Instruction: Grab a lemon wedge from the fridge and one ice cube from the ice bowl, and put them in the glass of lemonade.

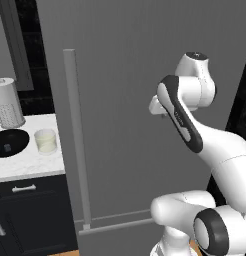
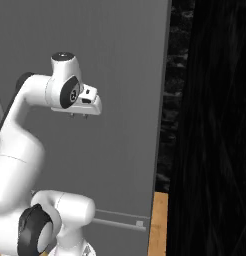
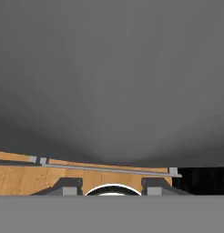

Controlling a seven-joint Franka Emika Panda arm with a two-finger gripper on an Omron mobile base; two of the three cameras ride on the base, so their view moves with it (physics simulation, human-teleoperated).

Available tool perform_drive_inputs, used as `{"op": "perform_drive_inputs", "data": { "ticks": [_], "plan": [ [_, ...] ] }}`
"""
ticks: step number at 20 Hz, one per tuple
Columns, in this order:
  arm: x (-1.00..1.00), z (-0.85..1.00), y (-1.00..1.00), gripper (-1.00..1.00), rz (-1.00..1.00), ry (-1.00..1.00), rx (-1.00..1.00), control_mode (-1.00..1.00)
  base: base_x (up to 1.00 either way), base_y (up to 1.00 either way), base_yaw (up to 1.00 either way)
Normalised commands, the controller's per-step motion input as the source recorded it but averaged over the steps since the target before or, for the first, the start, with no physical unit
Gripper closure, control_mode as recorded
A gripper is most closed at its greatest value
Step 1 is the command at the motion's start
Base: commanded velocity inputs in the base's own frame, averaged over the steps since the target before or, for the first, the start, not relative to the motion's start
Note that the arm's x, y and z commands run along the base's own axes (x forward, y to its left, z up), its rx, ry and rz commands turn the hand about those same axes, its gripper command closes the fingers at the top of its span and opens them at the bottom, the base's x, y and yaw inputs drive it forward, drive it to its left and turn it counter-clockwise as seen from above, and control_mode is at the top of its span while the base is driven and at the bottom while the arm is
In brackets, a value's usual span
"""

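Two pincer [image 3: 112, 186] fingertips stand apart, seemingly empty, before the shut fridge [image 1: 130, 100] door.

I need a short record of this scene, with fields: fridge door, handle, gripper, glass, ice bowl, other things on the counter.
fridge door: fridge closed, grey front faces the arm
handle: long vertical bar handle at the door's left edge
gripper: gripper near the door, points down, holds nothing
glass: glass of lemonade on the white counter, right of the bowl
ice bowl: ice bowl, black, small cubes inside
other: paper-towel roll behind the bowl
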Motion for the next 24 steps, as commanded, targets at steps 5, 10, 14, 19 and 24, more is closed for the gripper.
{"op": "perform_drive_inputs", "data": {
  "ticks": [5,10,14,19,24],
  "plan": [
    [-0.6,0.0,0.0,-1.0,-0.02,-0.22,0.01,-1.0,0.0,0.0,0.0],
    [-0.87,0.0,0.0,-1.0,-0.01,-0.32,0.01,-1.0,0.0,0.0,0.0],
    [-0.36,-0.2,0.09,-1.0,0.0,-0.32,0.0,-1.0,0.0,0.0,0.0],
    [-0.01,-0.09,0.1,-1.0,0.0,-0.14,0.0,-1.0,0.0,0.0,0.0],
    [-0.04,0.0,0.0,-1.0,0.0,0.0,0.0,-1.0,0.0,0.0,0.0]
  ]
}}
